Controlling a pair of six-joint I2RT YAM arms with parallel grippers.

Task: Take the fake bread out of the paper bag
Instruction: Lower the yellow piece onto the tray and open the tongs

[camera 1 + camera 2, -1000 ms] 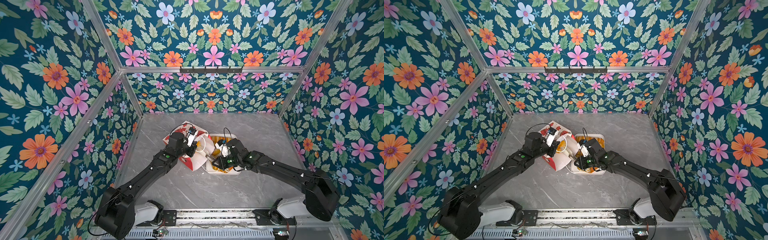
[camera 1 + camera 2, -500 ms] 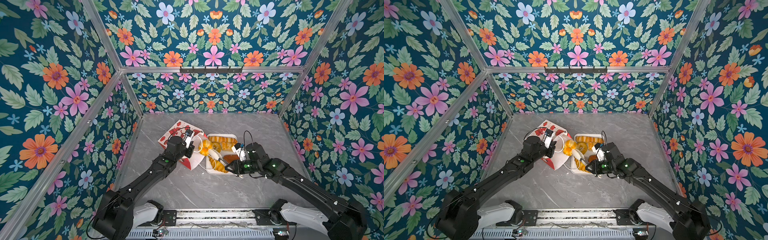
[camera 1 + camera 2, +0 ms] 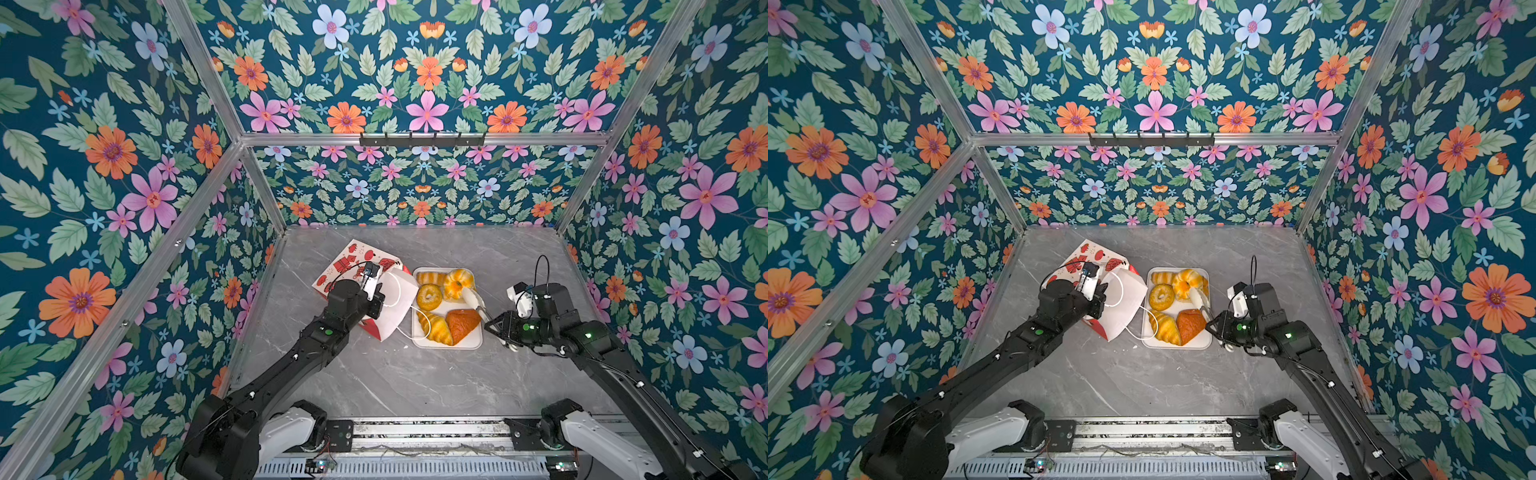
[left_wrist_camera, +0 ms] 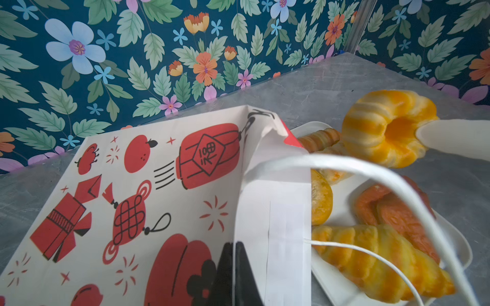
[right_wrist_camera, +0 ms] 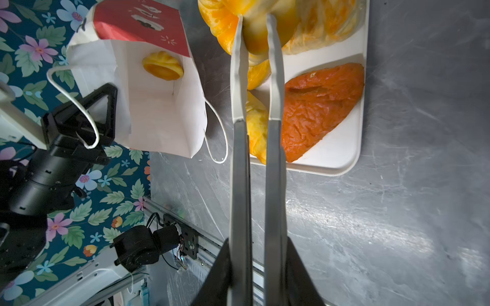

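Observation:
The paper bag (image 3: pixel 353 262) (image 3: pixel 1121 305) lies on its side with its mouth toward the tray. My left gripper (image 3: pixel 375 300) (image 4: pixel 234 265) is shut on the bag's (image 4: pixel 159 185) rim. One yellow piece of fake bread (image 5: pixel 162 66) sits deep inside the bag (image 5: pixel 159 119). My right gripper (image 3: pixel 498 326) (image 5: pixel 256 265) is shut on white tongs (image 3: pixel 471 299) (image 5: pixel 240 79), whose tips pinch a round striped bun (image 3: pixel 457 281) (image 4: pixel 384 127) at the tray's far end. A striped loaf (image 3: pixel 429 277), ring (image 3: pixel 429 296), croissant (image 3: pixel 436 328) and orange-brown triangle (image 3: pixel 463 324) lie on the tray.
The white tray (image 3: pixel 469 345) (image 3: pixel 1200 344) sits just right of the bag on the grey marble table. One of the bag's white cord handles (image 4: pixel 397 185) loops over the tray's left edge. Floral walls close in three sides, and a metal rail runs along the front.
The right arm has drawn back to the right, carrying the round bun in the tongs from the bag's mouth to the tray's far end. The left gripper has kept hold of the bag.

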